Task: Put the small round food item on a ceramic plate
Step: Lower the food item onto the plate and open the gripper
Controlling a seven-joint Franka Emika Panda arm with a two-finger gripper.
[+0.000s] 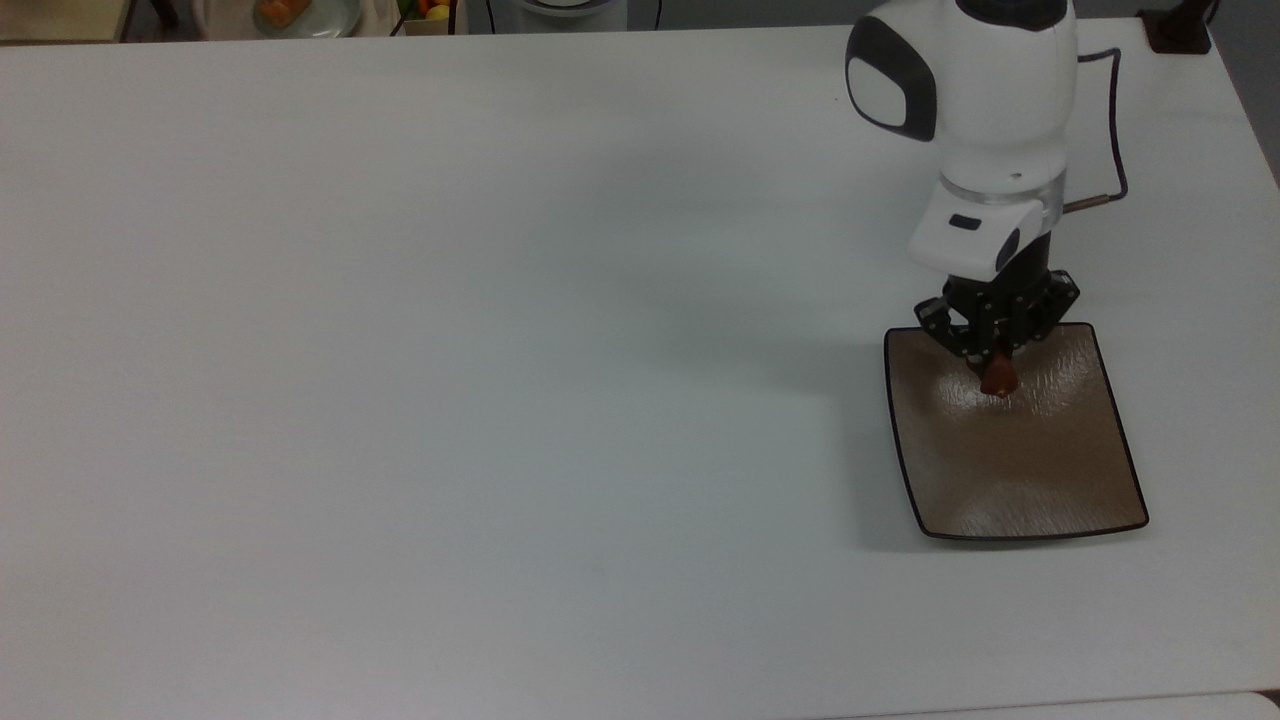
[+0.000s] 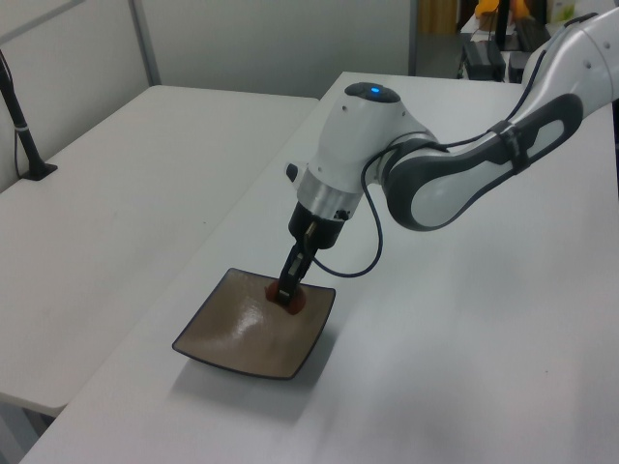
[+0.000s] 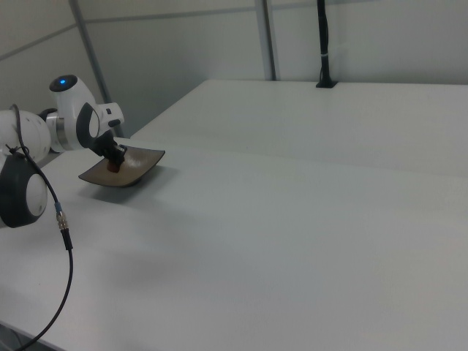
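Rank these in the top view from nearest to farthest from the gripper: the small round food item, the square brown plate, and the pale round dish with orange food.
1. Small round food item, held in the gripper.
2. Square brown plate, just beneath it.
3. Pale round dish, far off at the top view's upper left edge.

White rounded arm [image 2: 455, 174] shells with dark grey joint bands, blue light on top. Black tool [image 1: 995, 345] under a white wrist housing. Thin black cable [image 1: 1115, 130] looping off at 3 o'clock.
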